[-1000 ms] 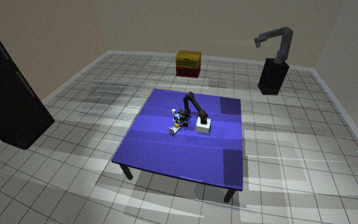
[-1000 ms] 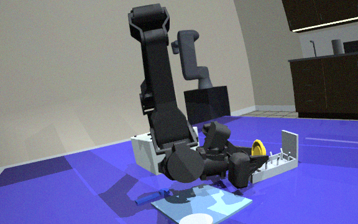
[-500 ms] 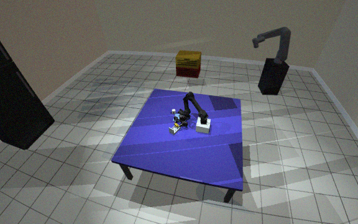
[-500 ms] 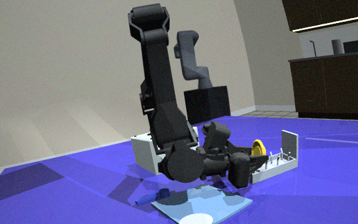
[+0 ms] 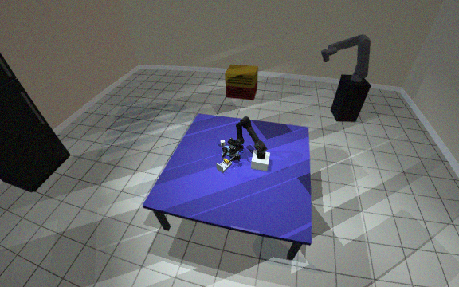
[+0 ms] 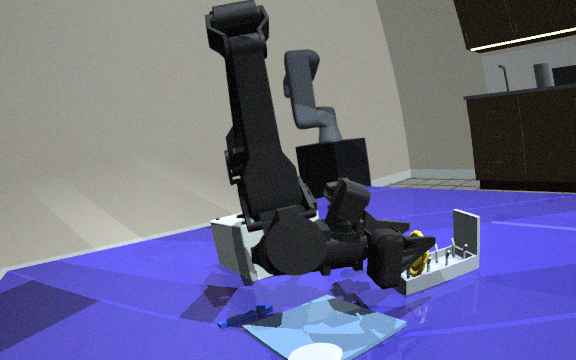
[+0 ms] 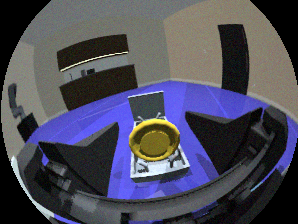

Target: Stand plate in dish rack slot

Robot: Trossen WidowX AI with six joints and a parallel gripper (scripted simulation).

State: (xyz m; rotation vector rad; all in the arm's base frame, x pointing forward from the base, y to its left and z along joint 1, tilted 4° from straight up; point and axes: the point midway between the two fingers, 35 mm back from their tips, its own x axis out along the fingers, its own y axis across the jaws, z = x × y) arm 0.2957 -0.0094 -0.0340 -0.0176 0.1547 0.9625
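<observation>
While the gripper (image 7: 154, 137) sits spread, holding nothing, the yellow plate (image 7: 153, 140) stands upright in the dish rack (image 6: 463, 266) — between its rails.

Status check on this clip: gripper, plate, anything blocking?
Gripper open, holding nothing. Yellow plate standing on edge in the dish rack, between the fingers. Arm not yet clear. Nothing seen blocking a retreat.
</observation>
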